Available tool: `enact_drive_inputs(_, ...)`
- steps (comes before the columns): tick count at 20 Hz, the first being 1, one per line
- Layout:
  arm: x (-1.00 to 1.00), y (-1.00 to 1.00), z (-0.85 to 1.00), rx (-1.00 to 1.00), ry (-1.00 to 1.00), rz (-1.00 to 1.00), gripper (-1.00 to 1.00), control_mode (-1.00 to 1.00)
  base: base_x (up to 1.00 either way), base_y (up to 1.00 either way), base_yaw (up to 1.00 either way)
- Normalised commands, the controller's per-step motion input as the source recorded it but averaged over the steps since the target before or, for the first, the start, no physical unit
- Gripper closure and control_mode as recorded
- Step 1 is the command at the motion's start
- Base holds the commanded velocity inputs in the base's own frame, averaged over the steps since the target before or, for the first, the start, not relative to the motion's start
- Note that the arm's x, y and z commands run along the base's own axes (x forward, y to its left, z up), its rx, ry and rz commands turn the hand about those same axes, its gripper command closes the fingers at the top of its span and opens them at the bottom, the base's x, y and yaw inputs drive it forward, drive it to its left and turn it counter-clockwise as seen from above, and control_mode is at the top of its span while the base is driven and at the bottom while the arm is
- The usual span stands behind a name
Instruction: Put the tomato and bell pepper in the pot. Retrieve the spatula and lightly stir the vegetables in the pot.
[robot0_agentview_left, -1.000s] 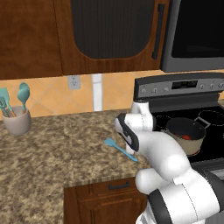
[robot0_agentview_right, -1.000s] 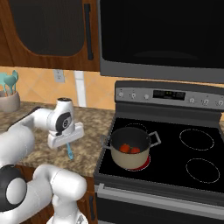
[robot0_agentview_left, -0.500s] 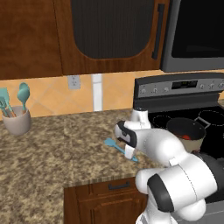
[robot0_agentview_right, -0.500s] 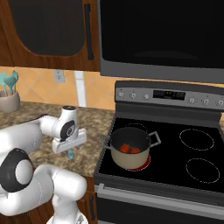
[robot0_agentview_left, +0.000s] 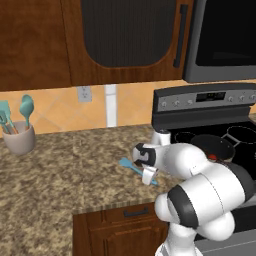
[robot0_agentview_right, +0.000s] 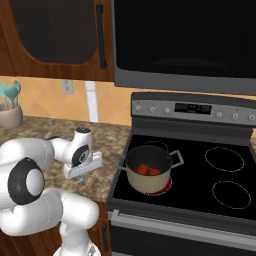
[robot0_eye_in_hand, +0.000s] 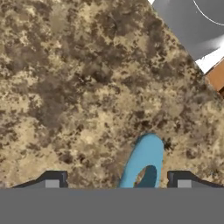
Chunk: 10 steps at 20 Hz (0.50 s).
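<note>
- The tabletop (robot0_agentview_left: 60, 170) is filling the lower left of the left base view, speckled granite, beside the stove (robot0_agentview_right: 200, 170).
- The pot (robot0_agentview_right: 148, 169) is sitting at the centre of the right base view, on the stove's front left burner, holding the tomato (robot0_agentview_right: 154, 171) and pepper (robot0_agentview_right: 142, 169).
- The gripper (robot0_eye_in_hand: 117, 180) is hovering at the bottom of the hand view, jaws spread to either side of the spatula.
- The spatula (robot0_agentview_left: 131, 166) is lying flat at the centre of the left base view; it looks light, stiff and thin, likely slippery, so pinching the handle across its width seems safest.
</note>
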Motion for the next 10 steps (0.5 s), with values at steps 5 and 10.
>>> enact_drive_inputs(5, 0.31, 0.26, -0.25, -0.04, 0.00, -0.16, -1.00, -1.00, 0.00, 0.00, 0.00)
enact_drive_inputs(10, 0.05, 0.45, -0.33, -0.07, -0.01, -0.18, -1.00, -1.00, 0.00, 0.00, 0.00)
